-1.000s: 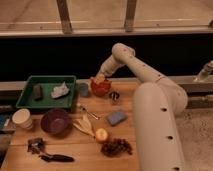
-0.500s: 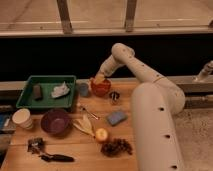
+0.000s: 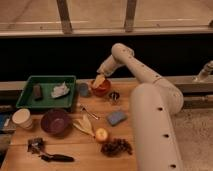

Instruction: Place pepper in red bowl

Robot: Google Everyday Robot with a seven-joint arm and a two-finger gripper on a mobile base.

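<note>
The red bowl stands at the back middle of the wooden table, next to a small blue cup. My gripper hangs right over the bowl's left part, its tip some way above the rim, with the white arm reaching in from the right. A pale orange slim shape shows at the gripper's tip above the bowl. I cannot tell whether it is the pepper or part of the gripper. No pepper lies anywhere else on the table.
A green tray holds a dark block and a crumpled white thing at the back left. A purple bowl, white cup, banana peel, apple, blue sponge, small metal cup and a brown cluster lie around.
</note>
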